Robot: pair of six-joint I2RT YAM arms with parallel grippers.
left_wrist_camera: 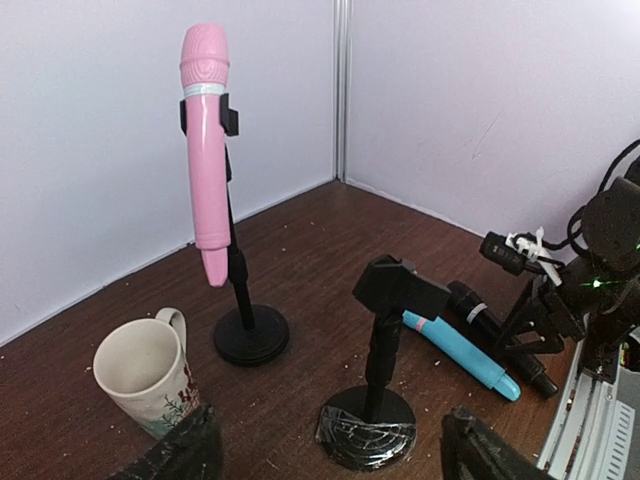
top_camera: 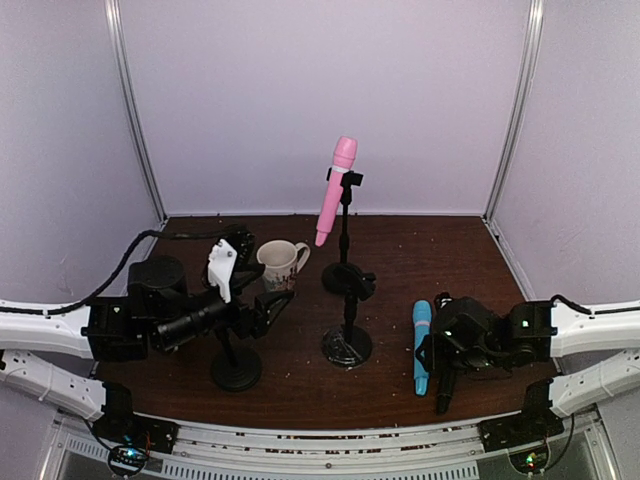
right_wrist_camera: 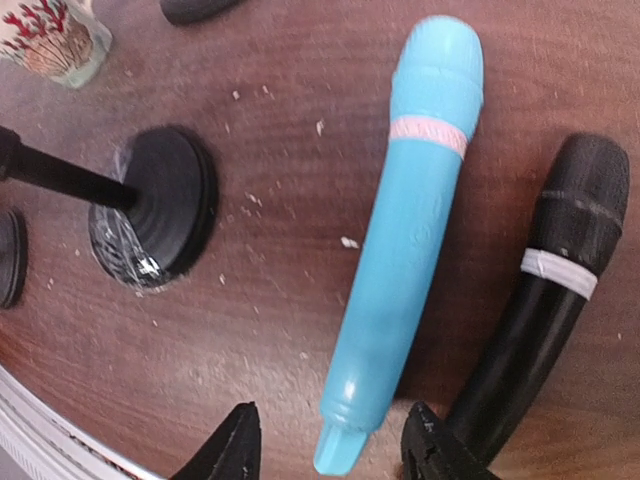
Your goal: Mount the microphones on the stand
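The right pincer (right_wrist_camera: 335, 445) is shown with its jaws apart, one on either side of the narrow tail end of the light blue microphone (right_wrist_camera: 405, 250); contact with it cannot be told. This microphone lies flat on the brown table (top_camera: 450, 260), its rounded head turned away from the arm bases. Just beside it, on the right, the black microphone (right_wrist_camera: 540, 300) with a pale ring is laid at a slight angle, also flat on the wood. The left pincer (left_wrist_camera: 325, 455) is held with its jaws wide apart and nothing between them, raised above the table near the left side. The middle stand (left_wrist_camera: 375, 400) is seen before it, its black clip unfilled and its round base wrapped in clear film. Behind that, the far stand (left_wrist_camera: 250, 335) carries the pink microphone (left_wrist_camera: 205, 150), gripped near its head by the clip and held nearly upright, head uppermost. A white mug (left_wrist_camera: 145, 375) with a printed pattern stands upright to the left of the far stand. A third stand (top_camera: 237, 372) is placed below the left arm.
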